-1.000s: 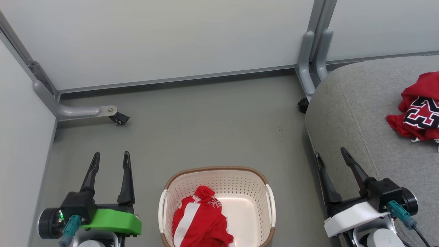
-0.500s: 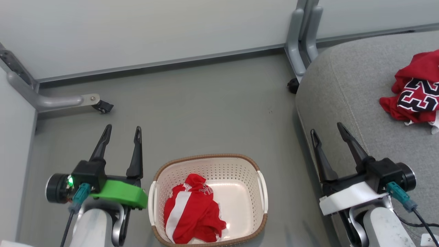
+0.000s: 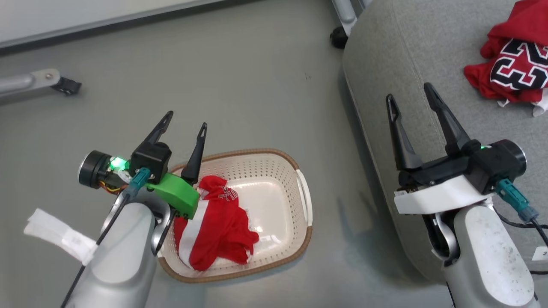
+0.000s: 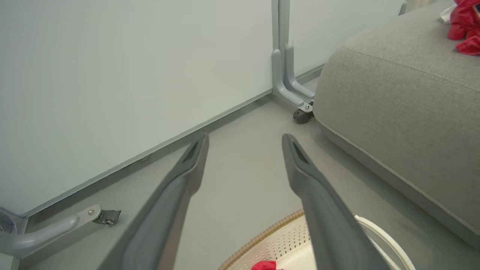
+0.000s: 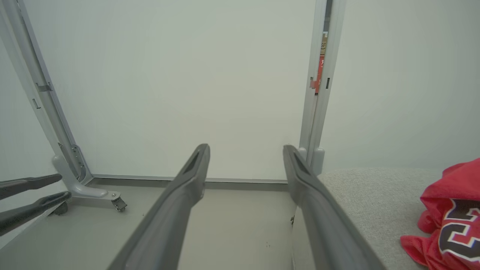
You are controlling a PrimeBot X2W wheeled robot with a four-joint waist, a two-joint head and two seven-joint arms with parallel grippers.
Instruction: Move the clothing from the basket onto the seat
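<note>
Hovering both claws wide open, nothing in either: my left gripper (image 3: pixel 186 120) over the left rim of the basket (image 3: pixel 257 152), my right gripper (image 3: pixel 407 91) over the seat (image 3: pixel 398 47) edge. The striped red piece (image 3: pixel 214 226) is bunched in the basket, the 23 jersey (image 3: pixel 509 68) lies on the seat.

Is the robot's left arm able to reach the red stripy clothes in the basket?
Probably yes. The left gripper, fingers spread, hangs right by the basket rim, and the red striped garment lies uncovered inside with nothing on top of it.
</note>
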